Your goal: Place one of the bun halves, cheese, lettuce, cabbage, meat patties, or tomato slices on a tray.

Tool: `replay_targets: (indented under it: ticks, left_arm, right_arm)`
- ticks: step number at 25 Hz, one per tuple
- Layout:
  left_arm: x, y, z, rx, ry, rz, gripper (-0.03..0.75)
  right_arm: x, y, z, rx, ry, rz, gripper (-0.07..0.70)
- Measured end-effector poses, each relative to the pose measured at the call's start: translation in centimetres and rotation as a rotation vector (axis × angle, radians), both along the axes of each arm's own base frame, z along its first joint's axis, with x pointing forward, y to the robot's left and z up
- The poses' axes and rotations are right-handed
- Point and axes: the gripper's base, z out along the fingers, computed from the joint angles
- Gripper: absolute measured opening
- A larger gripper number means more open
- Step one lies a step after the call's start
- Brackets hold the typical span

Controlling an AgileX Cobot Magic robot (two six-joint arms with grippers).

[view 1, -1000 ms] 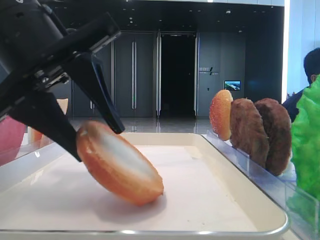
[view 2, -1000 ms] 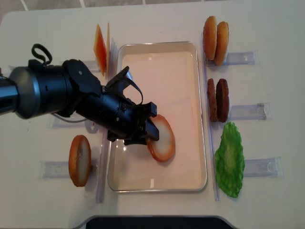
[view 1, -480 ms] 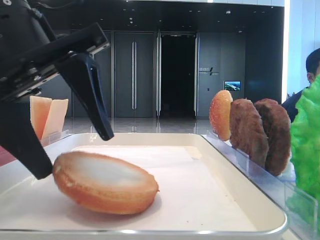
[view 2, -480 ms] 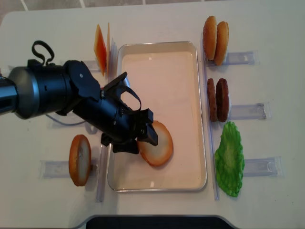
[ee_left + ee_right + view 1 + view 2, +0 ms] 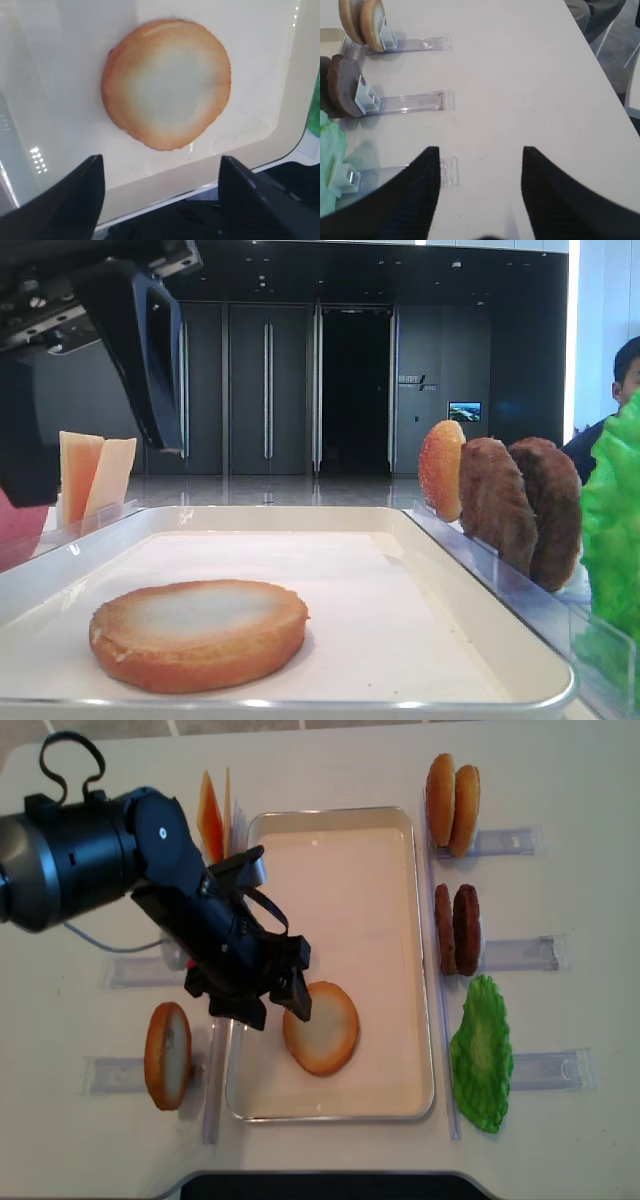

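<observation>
1. Starting at the far left of your overhead view, you have a second bun half standing on edge in a clear holder on the table, outside the tray.
2. Above it, in the upper left, your cheese slices stand upright just beside the tray's left rim.
3. Your left hand hangs over the tray's left edge with its jaws spread wide and nothing between them; the left wrist view shows both fingers apart at the bottom of the frame, clear of the bun.
4. Your bun half lies flat on the bare floor of the tray, cut face up, in the lower middle of the overhead view, just right of the released hand.
5. Right of the tray you see, from top to bottom, a pair of orange buns, the meat patties and the lettuce, each at a clear holder.
6. Your right hand shows only in its own wrist view, jaws parted over bare table, grasping nothing.
</observation>
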Motion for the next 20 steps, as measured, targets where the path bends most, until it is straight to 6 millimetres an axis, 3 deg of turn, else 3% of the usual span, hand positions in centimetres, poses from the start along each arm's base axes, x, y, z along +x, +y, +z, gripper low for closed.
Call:
replay_targets:
  ticks: [7, 11, 20]
  left_arm:
    - [0.6, 0.7, 3.3, 0.166, 0.063, -0.096, 0.538]
    - [1.3, 1.1, 4.8, 0.228, 0.011, -0.081, 0.538]
    - [1.2, 1.5, 5.6, 0.249, -0.014, -0.080, 0.538]
  right_arm:
    - [0.0, 0.0, 0.0, 0.000, 0.000, 0.000, 0.383]
    - [0.0, 0.0, 0.0, 0.000, 0.000, 0.000, 0.383]
    - [0.0, 0.0, 0.0, 0.000, 0.000, 0.000, 0.383]
